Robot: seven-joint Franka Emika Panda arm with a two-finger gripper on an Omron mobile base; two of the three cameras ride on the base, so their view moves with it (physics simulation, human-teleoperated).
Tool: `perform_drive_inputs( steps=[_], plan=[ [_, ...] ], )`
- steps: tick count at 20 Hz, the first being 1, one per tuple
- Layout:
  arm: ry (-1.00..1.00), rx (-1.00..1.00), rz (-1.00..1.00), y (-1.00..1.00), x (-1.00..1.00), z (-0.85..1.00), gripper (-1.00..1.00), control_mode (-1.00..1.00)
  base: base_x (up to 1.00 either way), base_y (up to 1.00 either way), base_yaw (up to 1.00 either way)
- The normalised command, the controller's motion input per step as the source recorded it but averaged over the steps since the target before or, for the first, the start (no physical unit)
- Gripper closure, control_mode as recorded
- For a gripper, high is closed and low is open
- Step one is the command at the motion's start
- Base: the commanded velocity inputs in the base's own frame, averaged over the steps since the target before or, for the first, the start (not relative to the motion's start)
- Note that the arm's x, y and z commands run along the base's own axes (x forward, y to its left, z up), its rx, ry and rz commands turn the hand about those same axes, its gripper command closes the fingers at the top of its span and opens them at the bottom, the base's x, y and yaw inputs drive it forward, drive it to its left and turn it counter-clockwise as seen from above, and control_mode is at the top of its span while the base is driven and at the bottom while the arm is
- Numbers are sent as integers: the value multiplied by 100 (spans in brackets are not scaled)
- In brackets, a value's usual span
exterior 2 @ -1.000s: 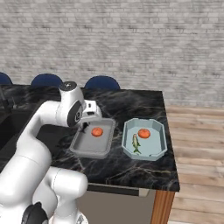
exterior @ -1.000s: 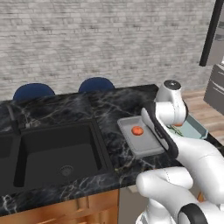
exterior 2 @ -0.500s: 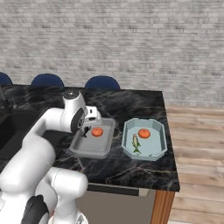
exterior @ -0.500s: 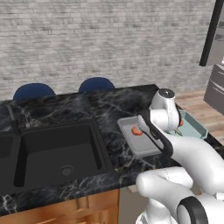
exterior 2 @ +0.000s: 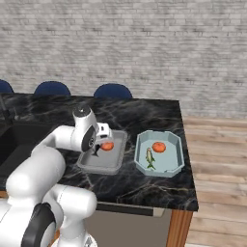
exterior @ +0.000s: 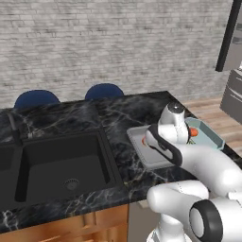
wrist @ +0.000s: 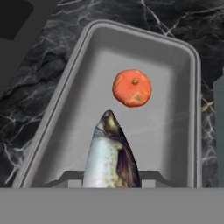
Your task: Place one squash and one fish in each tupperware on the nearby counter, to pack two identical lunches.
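Observation:
My gripper [exterior 2: 98, 147] hangs low over the grey tupperware [exterior 2: 99, 167], shut on the dark grey fish [exterior 2: 96, 151]. In the hand view the fish [wrist: 111, 153] points nose-first out of the gripper [wrist: 111, 178] over the tray's floor [wrist: 70, 109]. One orange squash [wrist: 132, 88] lies in this tray just beyond the fish's nose, also seen as the squash [exterior 2: 107, 145]. To the right, the pale blue tupperware [exterior 2: 177, 164] holds the other squash [exterior 2: 158, 146] and the yellow-green fish [exterior 2: 150, 158]. Both trays stand on the black counter [exterior 2: 144, 113].
The black sink basin [exterior: 61, 160] is sunk into the counter left of the trays. Blue chair backs [exterior: 105, 90] stand behind the counter before the brick wall. The counter's right edge [exterior 2: 189, 159] lies close beyond the blue tupperware [exterior: 215, 141].
The hand has come down with the dark grey fish from above the grey tupperware to just over its floor. The trays and their contents have stayed put.

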Motion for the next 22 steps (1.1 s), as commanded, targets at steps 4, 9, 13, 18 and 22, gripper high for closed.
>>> perform_drive_inputs(
  steps=[4,9,13,18,22],
  plan=[
    [0,0,7,0,11,-23,100,-100,0,0,0],
    [0,0,12,0,18,-17,100,-100,0,0,0],
    [0,0,7,8,13,-28,100,-100,0,0,0],
    [0,0,3,2,26,-32,100,-100,0,0,0],
    [0,0,1,0,26,-31,100,-100,0,0,0]
  ],
)
